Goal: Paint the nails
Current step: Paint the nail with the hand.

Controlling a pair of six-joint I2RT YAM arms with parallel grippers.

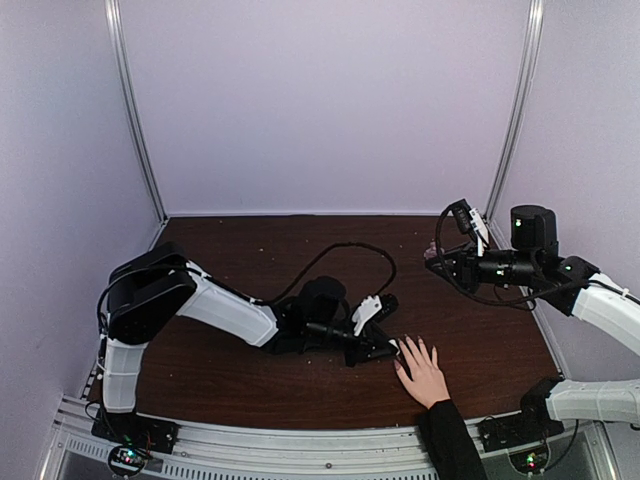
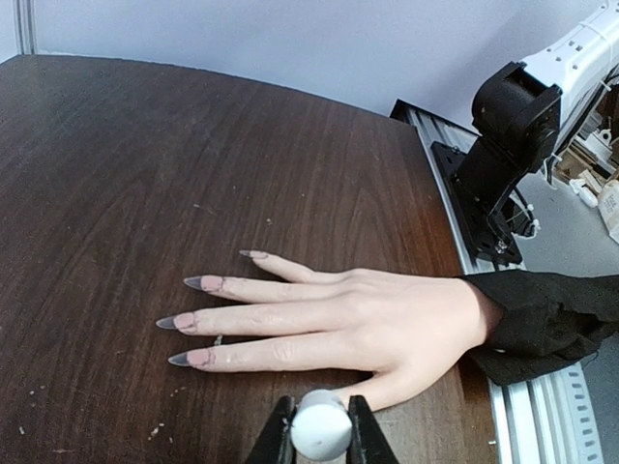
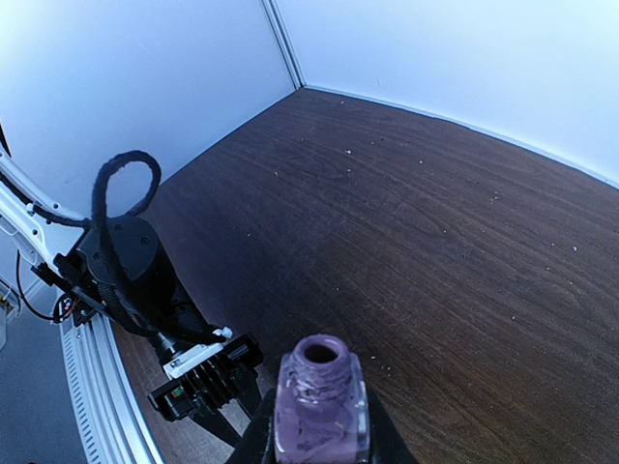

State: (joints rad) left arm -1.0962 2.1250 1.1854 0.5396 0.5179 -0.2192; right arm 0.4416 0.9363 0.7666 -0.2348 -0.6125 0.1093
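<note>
Five spread fingers of a hand [image 2: 368, 324] lie flat by the desk's [image 2: 145, 145] near edge, right of middle; the nails [image 2: 196, 283] look long, pointed, stiff yet brittle, so only soft bristles should touch them. Left gripper [image 2: 321, 437] clamps a round white cap [image 2: 321, 423] near the thumb; right gripper [image 3: 315, 443] squeezes an open polish bottle [image 3: 321, 406]

White-and-black arms [image 1: 230, 312] — looping black cables [image 1: 352, 245]

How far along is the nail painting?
The bottle is uncapped, held in the right gripper. The left gripper holds the cap beside the hand, any brush hidden. The nails have greyish tips; whether that is fresh polish is unclear, so painting may be all left.
</note>
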